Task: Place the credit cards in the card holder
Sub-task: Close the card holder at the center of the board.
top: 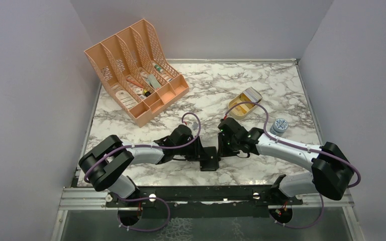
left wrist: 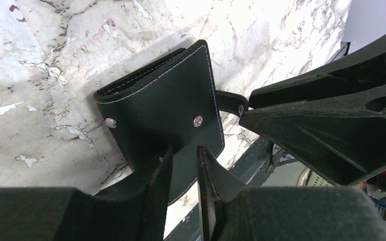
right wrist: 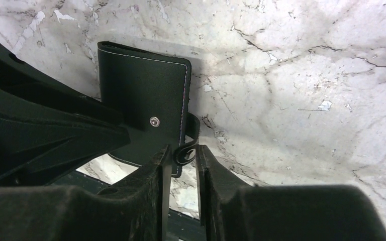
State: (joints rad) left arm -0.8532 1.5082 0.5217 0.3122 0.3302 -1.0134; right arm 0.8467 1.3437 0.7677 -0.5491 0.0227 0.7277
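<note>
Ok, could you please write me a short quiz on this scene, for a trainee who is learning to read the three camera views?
1. True or false: the card holder lies inside the peach organiser.
2. What sits between the fingers of the right end effector? A) the snap tab B) a credit card C) a pen
3. Which end effector has its fingers on top of the flat cover of the card holder?

Key
1. False: it is on the marble table, between the two arms and apart from the organiser.
2. A
3. The left end effector.
</note>
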